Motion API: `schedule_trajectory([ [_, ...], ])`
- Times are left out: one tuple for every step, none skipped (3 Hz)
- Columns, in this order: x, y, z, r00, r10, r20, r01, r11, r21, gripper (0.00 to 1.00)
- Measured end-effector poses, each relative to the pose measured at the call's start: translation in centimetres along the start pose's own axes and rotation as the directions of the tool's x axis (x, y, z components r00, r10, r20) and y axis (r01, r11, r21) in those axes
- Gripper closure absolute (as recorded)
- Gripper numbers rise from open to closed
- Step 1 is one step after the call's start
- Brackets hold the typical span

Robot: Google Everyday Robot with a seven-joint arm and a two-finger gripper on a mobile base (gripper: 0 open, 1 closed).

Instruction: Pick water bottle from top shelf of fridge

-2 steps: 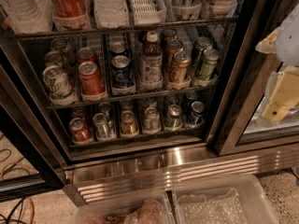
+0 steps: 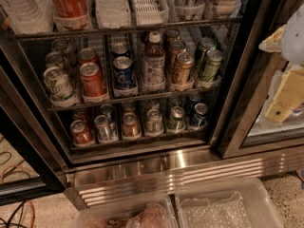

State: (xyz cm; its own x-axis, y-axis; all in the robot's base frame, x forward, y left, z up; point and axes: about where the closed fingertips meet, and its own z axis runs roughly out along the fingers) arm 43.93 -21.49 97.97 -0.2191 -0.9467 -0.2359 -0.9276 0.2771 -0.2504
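Observation:
The fridge (image 2: 142,167) stands open in front of me, with its black frame and ribbed steel base panel. The top shelf (image 2: 147,6) runs along the upper edge, fitted with white slotted lane trays. The water bottle (image 2: 20,8), clear and ribbed with a red band near the frame's top, stands at the shelf's far left, cut off by the frame. To its right stand a red cola bottle (image 2: 69,1) and a whitish ribbed bottle (image 2: 112,4). My gripper (image 2: 284,80), pale cream, hangs at the right edge in front of the closed glass door, far right of the water bottle and lower than it.
Two wire racks hold rows of drink cans (image 2: 92,80) and a small brown bottle (image 2: 154,63). The black door post (image 2: 237,94) stands between my gripper and the open compartment. Clear plastic bins (image 2: 223,205) sit on the floor below. Cables (image 2: 19,213) lie at lower left.

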Motion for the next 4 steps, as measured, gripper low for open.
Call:
schedule_trajectory([
  [1.0,-1.2,-0.6,0.992,0.041,0.122,-0.043,0.9990,0.013,0.00],
  [-0.6,-1.4,-0.7,0.948,0.079,0.307,-0.071,0.9968,-0.036,0.00],
  [-2.5,-0.8,-1.3,0.922,0.089,0.377,-0.068,0.9952,-0.070,0.00],
  [-2.5,-0.8,-1.3,0.922,0.089,0.377,-0.068,0.9952,-0.070,0.00],
])
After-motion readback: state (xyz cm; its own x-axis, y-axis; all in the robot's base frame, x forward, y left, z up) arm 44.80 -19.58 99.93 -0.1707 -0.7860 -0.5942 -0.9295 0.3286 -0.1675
